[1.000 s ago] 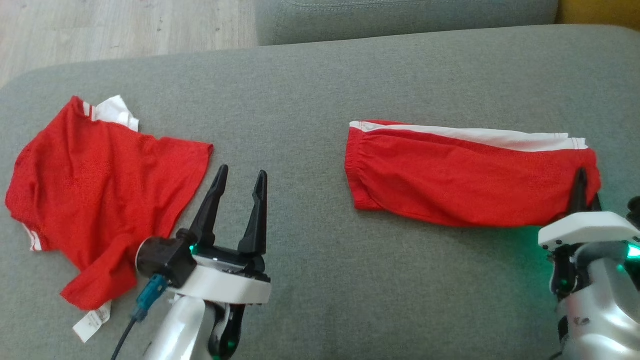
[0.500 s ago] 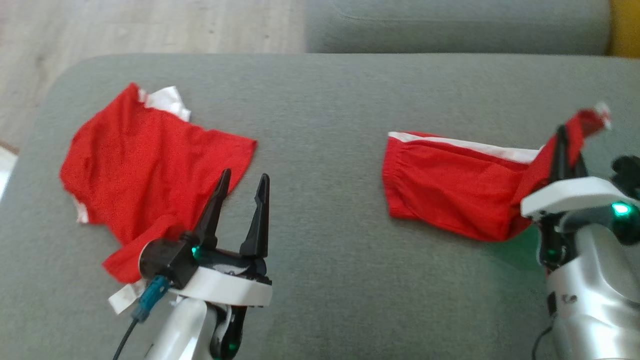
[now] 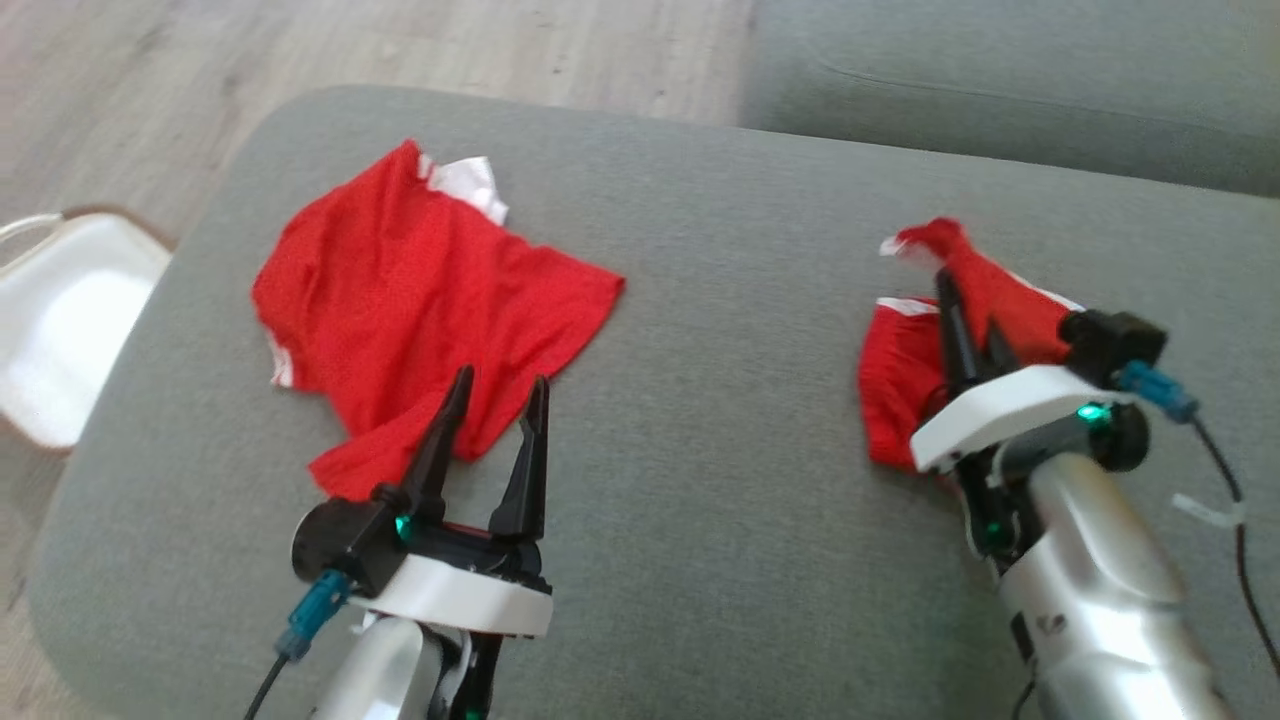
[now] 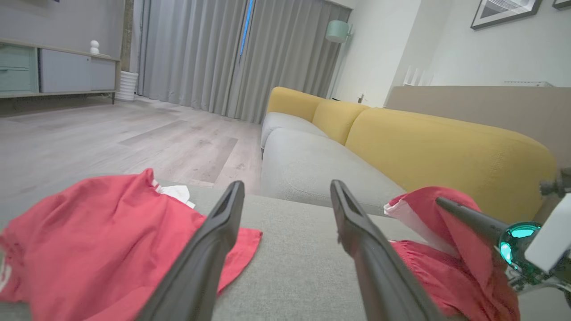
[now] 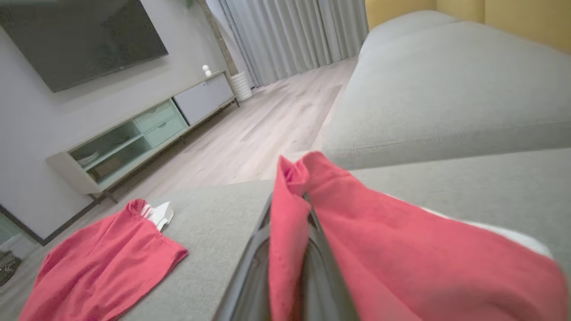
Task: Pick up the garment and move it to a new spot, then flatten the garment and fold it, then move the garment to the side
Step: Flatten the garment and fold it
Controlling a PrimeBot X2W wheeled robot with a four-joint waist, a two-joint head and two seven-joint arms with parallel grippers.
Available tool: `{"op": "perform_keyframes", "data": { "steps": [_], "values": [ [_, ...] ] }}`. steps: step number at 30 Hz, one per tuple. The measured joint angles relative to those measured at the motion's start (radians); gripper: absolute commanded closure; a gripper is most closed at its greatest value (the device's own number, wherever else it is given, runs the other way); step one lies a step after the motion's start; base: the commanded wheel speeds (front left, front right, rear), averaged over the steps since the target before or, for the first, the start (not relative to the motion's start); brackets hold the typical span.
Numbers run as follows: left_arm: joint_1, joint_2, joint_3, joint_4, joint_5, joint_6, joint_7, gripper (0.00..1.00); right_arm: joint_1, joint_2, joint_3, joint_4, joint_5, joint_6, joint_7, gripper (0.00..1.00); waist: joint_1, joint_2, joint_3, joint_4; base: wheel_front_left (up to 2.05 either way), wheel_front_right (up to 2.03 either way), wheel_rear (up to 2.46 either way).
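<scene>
Red cloth with a white stripe, the garment (image 3: 893,400), lay bunched on the right part of the grey sofa cushion (image 3: 700,480). 1 end of it was lifted off the cushion and pinched between the pressed-together fingers of the right gripper (image 3: 962,315). In the right wrist view the cloth ran between both fingers and left much of them in sight.

The left gripper (image 3: 502,378) hovered with its 2 fingers spread and nothing between them. In the head view its tips overlapped the lower edge of a second red garment (image 3: 420,290); whether they touched it could not be told. That piece lay crumpled on the left part of the cushion, well apart from the first, with a white patch (image 3: 470,185) at its far corner.

A white tag (image 3: 1205,510) hung on the cable beside the right arm, any print on it too small to read. A white tub (image 3: 60,320) stood on the wooden floor (image 3: 400,50) just beside the cushion's left end. In the left wrist view, yellow backrests (image 4: 437,147) rose beyond a further grey seat
</scene>
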Motion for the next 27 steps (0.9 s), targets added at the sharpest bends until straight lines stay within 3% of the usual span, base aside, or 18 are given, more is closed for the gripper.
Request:
{"op": "perform_keyframes", "data": {
  "steps": [6, 7, 8, 12, 18, 22, 27],
  "values": [
    [0.0, 0.0, 0.002, 0.004, 0.0, 0.007, 0.0, 0.0, 0.0, 0.001, 0.115, 0.115, 0.01, 0.0, -0.013, 1.0, 0.0, 0.0, 0.009, 0.046, 0.0, 0.0, 0.0],
    [0.0, 0.0, 0.002, 0.005, 0.0, 0.007, 0.0, 0.0, 0.0, 0.001, 0.124, 0.139, 0.005, 0.0, -0.01, 0.65, 0.0001, 0.0, 0.011, 0.047, 0.0, 0.0, 0.0],
    [0.0, 0.0, 0.002, 0.005, 0.0, 0.007, 0.0, 0.0, 0.0, 0.001, 0.129, 0.161, -0.008, 0.0, -0.01, 0.0, 0.0001, 0.0, 0.011, 0.047, 0.0, 0.0, 0.0],
    [0.001, 0.0, 0.006, 0.008, 0.0, 0.007, 0.0, 0.0, 0.0, 0.0, 0.202, 0.206, -0.007, 0.0, -0.004, 0.0, 0.0001, 0.0, 0.011, 0.032, 0.0, 0.0, 0.0],
    [0.008, 0.0, 0.035, 0.009, 0.0, 0.007, 0.0, 0.0, 0.002, 0.003, 0.343, 0.133, 0.099, 0.0, 0.007, 0.0, 0.0001, 0.0, 0.002, -0.024, 0.0, 0.0, 0.0],
    [0.008, 0.001, 0.066, -0.001, 0.01, 0.007, 0.0, 0.0, -0.002, -0.012, 0.308, 0.111, 0.063, 0.0, -0.048, 0.0, 0.0001, 0.0, -0.005, -0.081, 0.0, 0.0, 0.0],
    [0.008, 0.001, 0.098, -0.02, 0.022, 0.007, 0.0, 0.0, 0.001, -0.064, 0.169, 0.017, -0.066, 0.0, -0.067, 0.0, 0.0001, 0.0, -0.015, -0.163, 0.0, 0.0, 0.0]
  ]
}}
